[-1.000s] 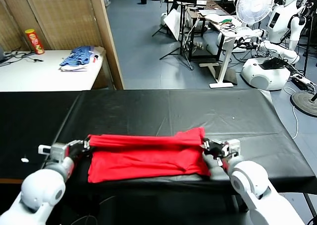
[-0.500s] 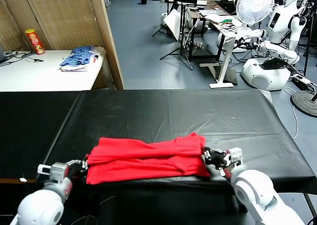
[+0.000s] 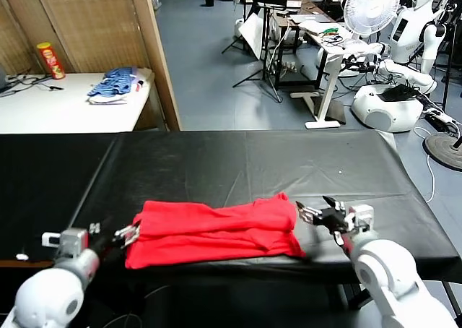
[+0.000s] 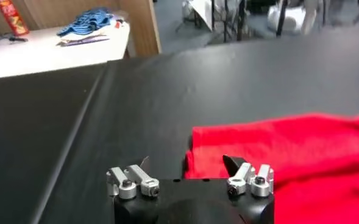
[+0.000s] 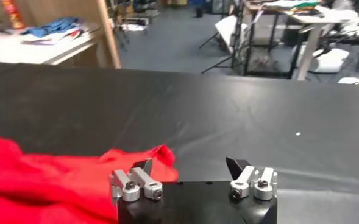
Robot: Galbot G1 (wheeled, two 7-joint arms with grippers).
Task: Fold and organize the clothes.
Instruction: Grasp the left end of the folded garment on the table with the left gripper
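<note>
Where the black table [image 3: 245,162] meets its near edge, the red T-shirt [image 3: 216,230] is shown lying folded into a long band, its near hem just short of that edge and its far side bordered by a broad stretch of bare black cover. The left end of the shirt is seen in the left wrist view [image 4: 301,152], the right end in the right wrist view [image 5: 63,182]. The left gripper [image 3: 124,235] is placed at the shirt's left end, fingers spread wide and empty, one fingertip [image 4: 233,163] just beside the cloth. The right gripper [image 3: 316,211] is placed just off the shirt's right end, fingers likewise spread wide and holding nothing. Open table is left to the right of that gripper, up to the table's right edge. Compared with one second earlier, both grippers, then closed on the shirt's ends with a lifted fold stretched between them, are now released; the fold is laid down on the lower layer, and both arms are drawn apart to the sides. On the white side table [image 3: 65,111] at far left, a blue-and-white pile of garments [image 3: 115,84] and a red canister [image 3: 50,59] are unchanged.
</note>
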